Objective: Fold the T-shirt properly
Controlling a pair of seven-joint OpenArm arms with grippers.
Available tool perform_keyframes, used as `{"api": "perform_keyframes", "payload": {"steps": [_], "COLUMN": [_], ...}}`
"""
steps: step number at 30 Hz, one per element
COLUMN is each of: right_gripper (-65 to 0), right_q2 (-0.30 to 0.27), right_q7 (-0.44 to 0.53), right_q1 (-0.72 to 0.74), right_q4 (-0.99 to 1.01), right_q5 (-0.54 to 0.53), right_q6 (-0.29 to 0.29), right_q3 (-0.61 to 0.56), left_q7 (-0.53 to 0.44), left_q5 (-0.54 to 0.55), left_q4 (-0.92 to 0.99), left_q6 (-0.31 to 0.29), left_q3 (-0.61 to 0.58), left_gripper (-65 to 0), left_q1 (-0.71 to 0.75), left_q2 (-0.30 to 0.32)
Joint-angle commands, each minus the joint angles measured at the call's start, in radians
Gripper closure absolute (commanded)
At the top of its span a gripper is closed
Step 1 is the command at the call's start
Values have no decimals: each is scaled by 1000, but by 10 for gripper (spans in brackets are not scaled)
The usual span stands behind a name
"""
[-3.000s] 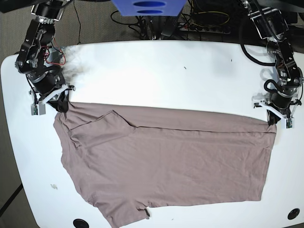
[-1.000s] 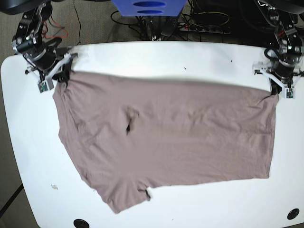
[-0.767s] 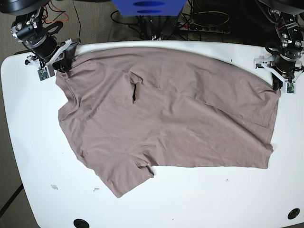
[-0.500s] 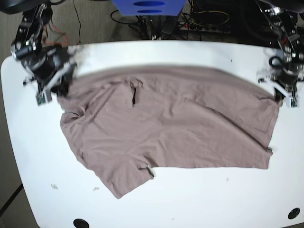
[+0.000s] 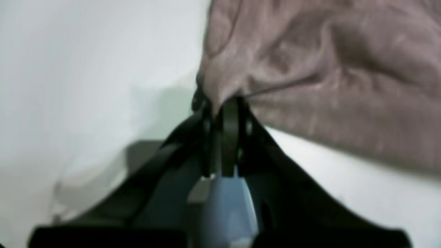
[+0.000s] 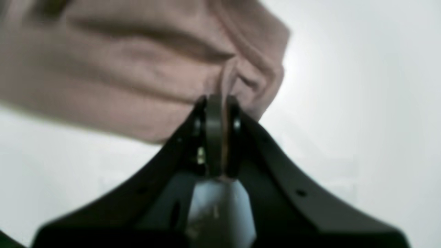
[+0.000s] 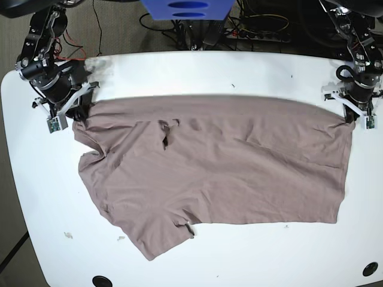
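One T-shirt (image 7: 215,173) on the table (image 7: 197,75), two grippers on it, and no print, tag or writing I can read anywhere on the fabric.

Going left to right in the base view: my right gripper (image 7: 76,112) sits near the table's left edge, clamped tight on the shirt's upper left corner. The right wrist cam shows a pinch of taupe cloth (image 6: 220,79) squeezed between the closed jaws. Just below that corner one short sleeve (image 7: 93,156) bunches up, and a second sleeve (image 7: 161,236) pokes out toward the near edge. There's a small dark fold (image 7: 166,139) left of center.

The shirt spans most of the table's width, top hem stretched fairly straight between my grippers. Plenty of bare white table behind it, a wider strip in front, not much room at either side. Two little scraps (image 7: 68,235) lie on the near left.

On the right, my left gripper (image 7: 350,118) is pinched shut on the other top corner, right by the table's right edge; the left wrist cam shows cloth (image 5: 310,69) gathered into the jaws.
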State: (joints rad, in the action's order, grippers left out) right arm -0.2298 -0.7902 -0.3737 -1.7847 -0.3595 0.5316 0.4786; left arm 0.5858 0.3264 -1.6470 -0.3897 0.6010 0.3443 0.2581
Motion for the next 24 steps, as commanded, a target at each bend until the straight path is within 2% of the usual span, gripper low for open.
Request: {"api": "perform_keyframes", "payload": {"steps": [1,4,10,14,20,24], "right_gripper": [0,0,0,0,0,0], "right_q2": [-16,-15,-12,-13,-22,-22], "right_q7": [15,16,22,22,3,1], "right_q1": [-23,-43,-82,-77,22,38], "right_q4": [-21,-22,-31,-30,-11,-11], "right_q5": [-7,-7,0,0,1,-1], "right_q6": [3,4,0,-3,-8,-9], "right_q3": [7,11,26,31,30,39], "left_q7": [-45,-52,-126,-153,-38,19], "left_q5": [14,17,16,14,24,26], "left_q4": [-37,-39,-21,-17,-6,-10], "left_q6": [-3,-2,-2,-1,-12,-9], "left_q3": [13,19,2,-3,6,7], "left_gripper": [-6,-7,-122,-165,-148,-164], "left_q1": [11,33,117,127,62,32], "left_q2": [22,20,40,45,59,61]}}
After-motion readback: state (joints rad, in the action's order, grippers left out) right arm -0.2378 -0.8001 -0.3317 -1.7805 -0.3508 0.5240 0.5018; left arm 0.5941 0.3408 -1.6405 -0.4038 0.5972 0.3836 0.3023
